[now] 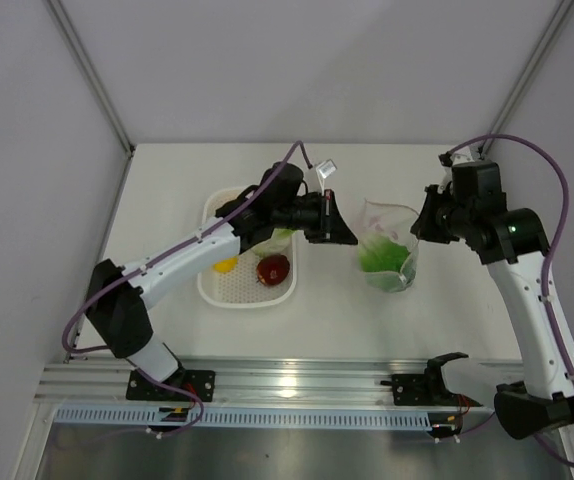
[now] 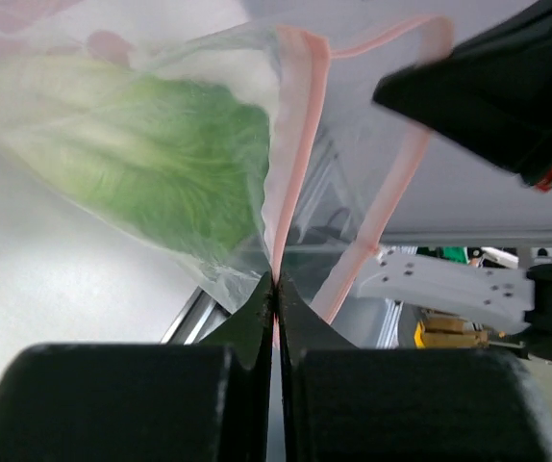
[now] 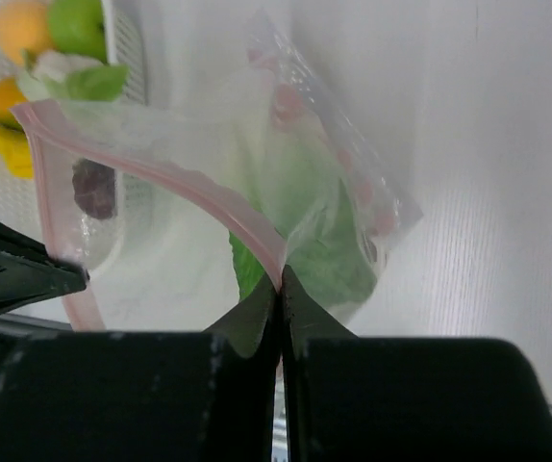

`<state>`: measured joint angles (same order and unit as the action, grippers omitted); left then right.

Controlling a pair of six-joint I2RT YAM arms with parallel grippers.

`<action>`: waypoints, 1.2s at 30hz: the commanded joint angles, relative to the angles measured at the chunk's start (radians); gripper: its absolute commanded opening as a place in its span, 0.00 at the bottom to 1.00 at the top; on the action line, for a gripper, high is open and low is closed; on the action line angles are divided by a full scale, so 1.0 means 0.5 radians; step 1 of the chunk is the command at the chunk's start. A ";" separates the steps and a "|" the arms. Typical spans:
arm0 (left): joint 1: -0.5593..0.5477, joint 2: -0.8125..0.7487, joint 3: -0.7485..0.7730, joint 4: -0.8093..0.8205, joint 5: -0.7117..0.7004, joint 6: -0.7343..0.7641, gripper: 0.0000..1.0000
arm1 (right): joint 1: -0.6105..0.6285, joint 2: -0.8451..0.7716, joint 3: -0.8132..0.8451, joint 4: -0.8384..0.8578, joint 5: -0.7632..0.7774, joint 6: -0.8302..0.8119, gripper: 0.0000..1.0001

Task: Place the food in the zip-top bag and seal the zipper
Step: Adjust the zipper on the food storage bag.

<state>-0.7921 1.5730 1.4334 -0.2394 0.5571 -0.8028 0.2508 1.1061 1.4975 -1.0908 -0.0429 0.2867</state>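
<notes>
Lettuce [image 1: 379, 258] in bag [image 1: 385, 218], right of basket [image 1: 239, 291].

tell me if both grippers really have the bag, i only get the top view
Observer: The left wrist view shows the left gripper shut on the pink zipper of the bag.
Operator: and the right one
Observer: Its own camera shows the right gripper shut on the zipper too, at another spot along it.
Operator: what's left to load that i can't see
Observer: The right wrist view shows a green apple and a lettuce in the basket.
</notes>
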 commanded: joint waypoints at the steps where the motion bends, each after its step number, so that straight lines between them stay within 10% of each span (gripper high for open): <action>1: -0.042 -0.050 -0.048 0.016 0.021 0.053 0.01 | -0.008 0.067 0.054 -0.024 -0.046 -0.003 0.00; 10: -0.020 0.189 0.213 -0.395 -0.028 0.240 0.00 | -0.008 0.036 -0.132 -0.008 -0.095 0.028 0.00; 16: -0.100 -0.244 0.079 -0.157 -0.320 0.277 0.01 | 0.001 -0.129 0.150 -0.082 0.049 0.007 0.00; 20: -0.057 0.228 0.342 -0.486 -0.050 0.298 0.00 | -0.002 -0.022 -0.162 0.040 -0.064 0.022 0.00; 25: -0.195 -0.179 0.020 0.055 -0.258 0.243 0.01 | 0.109 -0.077 0.112 -0.070 0.159 0.037 0.00; 31: -0.100 0.351 0.388 -0.390 0.026 0.278 0.01 | 0.097 -0.068 -0.204 0.046 0.047 0.046 0.00; 36: -0.170 -0.102 0.180 0.003 -0.248 0.246 0.01 | 0.195 -0.058 0.026 -0.089 0.251 0.059 0.00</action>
<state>-0.8581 1.6890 1.5295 -0.3489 0.4824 -0.6800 0.3187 1.0779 1.4265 -1.1385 0.0139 0.3065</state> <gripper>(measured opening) 0.005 0.005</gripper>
